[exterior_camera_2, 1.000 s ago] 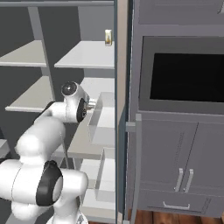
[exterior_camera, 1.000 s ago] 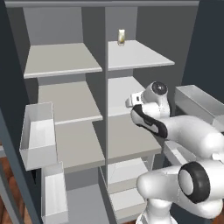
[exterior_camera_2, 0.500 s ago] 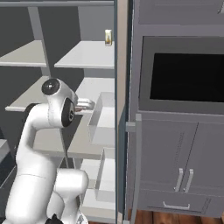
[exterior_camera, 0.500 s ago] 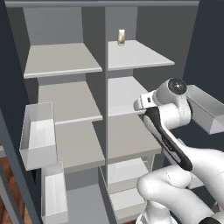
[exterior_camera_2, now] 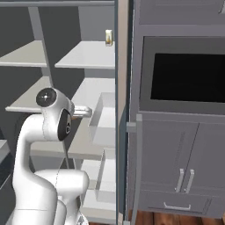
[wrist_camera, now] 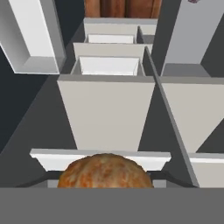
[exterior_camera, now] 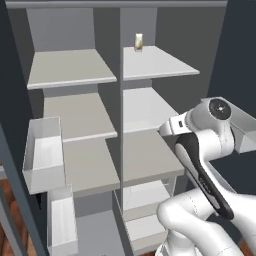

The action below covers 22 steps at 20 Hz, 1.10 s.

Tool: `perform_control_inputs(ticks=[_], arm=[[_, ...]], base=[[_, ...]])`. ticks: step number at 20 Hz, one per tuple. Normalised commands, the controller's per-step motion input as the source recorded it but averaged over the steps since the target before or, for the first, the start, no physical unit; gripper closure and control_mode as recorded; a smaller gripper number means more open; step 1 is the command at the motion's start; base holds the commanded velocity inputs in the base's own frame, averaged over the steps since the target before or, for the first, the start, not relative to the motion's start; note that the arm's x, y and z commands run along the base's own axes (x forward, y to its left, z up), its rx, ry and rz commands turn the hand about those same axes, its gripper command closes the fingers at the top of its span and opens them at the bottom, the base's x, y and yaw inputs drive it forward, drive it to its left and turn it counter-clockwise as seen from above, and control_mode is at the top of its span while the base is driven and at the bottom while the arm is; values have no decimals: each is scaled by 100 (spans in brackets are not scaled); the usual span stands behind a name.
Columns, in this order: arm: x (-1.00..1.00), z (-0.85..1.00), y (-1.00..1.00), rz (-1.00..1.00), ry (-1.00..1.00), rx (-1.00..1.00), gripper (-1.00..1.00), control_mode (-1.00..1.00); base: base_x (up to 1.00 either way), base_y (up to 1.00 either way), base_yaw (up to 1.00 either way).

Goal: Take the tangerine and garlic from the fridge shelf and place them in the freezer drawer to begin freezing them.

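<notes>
The tangerine [wrist_camera: 105,170] sits pinched between the fingers, directly at their tips, with the freezer drawer [wrist_camera: 109,65] lying ahead of and beyond the fingers, past the fridge shelf [wrist_camera: 106,111].

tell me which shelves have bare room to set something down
The left column shelves are bare up to the centre divider. The right top shelf is free in front of the carton. Also bare: the right middle shelf, with the arm out in front of it.
</notes>
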Motion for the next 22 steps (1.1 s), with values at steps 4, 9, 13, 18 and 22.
perform_control_inputs(ticks=[4, 9, 13, 18, 22], arm=[[0, 0, 0, 0, 0, 0, 100, 100], [0, 0, 0, 0, 0, 0, 100, 100], [0, 0, 0, 0, 0, 0, 100, 100], [0, 0, 0, 0, 0, 0, 100, 100], [0, 0, 0, 0, 0, 0, 100, 100]], base=[[-55, -6, 8], [-49, -19, 23], [-18, -44, 32], [0, -22, 26], [-14, -6, 26]])
